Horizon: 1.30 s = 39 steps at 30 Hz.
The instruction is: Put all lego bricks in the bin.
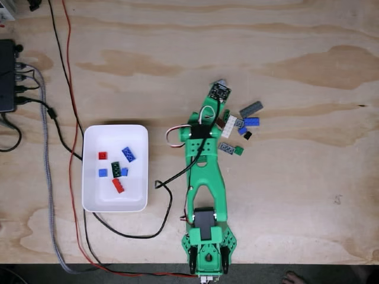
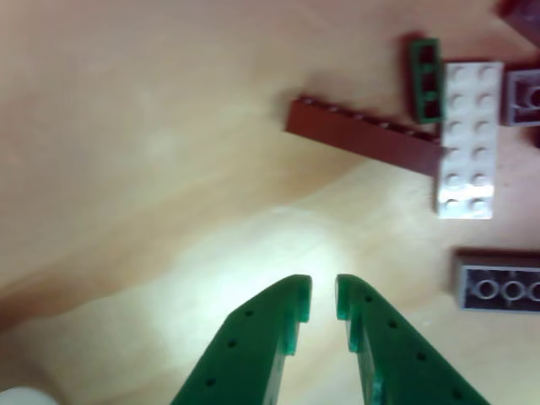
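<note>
While the green printed arm (image 1: pixel 204 177) reaches from its base at the near edge of the pale plywood table (image 1: pixel 296 195) toward the far side, its green two-finger gripper (image 2: pixel 323 297) hangs over bare wood in the other view, jaws nearly together with a thin gap between the tips and nothing held.

Shallow white rectangular plastic bin (image 1: pixel 92 198): sits left of the arm in the fixed view, well apart from it. Inside lie six small bricks: a small red brick (image 1: pixel 103 155), a blue brick (image 1: pixel 128 154), a dark green studded plate (image 1: pixel 116 170), a small blue square brick (image 1: pixel 103 173), another small blue piece (image 1: pixel 124 171) and a red brick (image 1: pixel 118 186).

Loose bricks: clustered on the table just right of the arm's wrist in the fixed view. Noted are a grey plate (image 1: pixel 251 109), a blue plate (image 1: pixel 251 122), a white plate (image 1: pixel 229 126), a small black piece (image 1: pixel 247 135), a grey studded plate (image 1: pixel 227 147) and a small green piece (image 1: pixel 238 151).

Other view: a long brown brick (image 2: pixel 363 136) lies beyond the gripper tips, its right end touching a white two-row studded plate (image 2: pixel 468 139). A narrow green plate (image 2: pixel 425 78) lies just left of that white plate's far end. A grey studded brick (image 2: pixel 499 287) lies right of the gripper.

Black box (image 1: pixel 7 76) with cables: far left of the table.
</note>
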Motion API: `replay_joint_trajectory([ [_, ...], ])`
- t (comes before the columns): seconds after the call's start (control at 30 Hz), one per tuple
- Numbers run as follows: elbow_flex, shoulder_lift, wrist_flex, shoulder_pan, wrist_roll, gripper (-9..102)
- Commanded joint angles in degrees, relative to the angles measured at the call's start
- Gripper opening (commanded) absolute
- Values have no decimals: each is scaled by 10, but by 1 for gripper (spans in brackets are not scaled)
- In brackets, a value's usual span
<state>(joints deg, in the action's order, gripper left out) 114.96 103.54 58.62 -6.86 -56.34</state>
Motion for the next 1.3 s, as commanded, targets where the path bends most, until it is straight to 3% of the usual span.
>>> replay_joint_trajectory([
  [0.0, -66, 80, 46, -30, 21, 19],
  [0.1, -58, 0, -4, 15, -32, 21],
  [0.2, -93, -110, -34, 33, -171, 25],
  [0.4, -256, -236, -19, 57, -353, 27],
  [0.73, -283, -224, 63, 78, -510, 25],
  [1.27, -177, -254, -17, 106, -586, 14],
])
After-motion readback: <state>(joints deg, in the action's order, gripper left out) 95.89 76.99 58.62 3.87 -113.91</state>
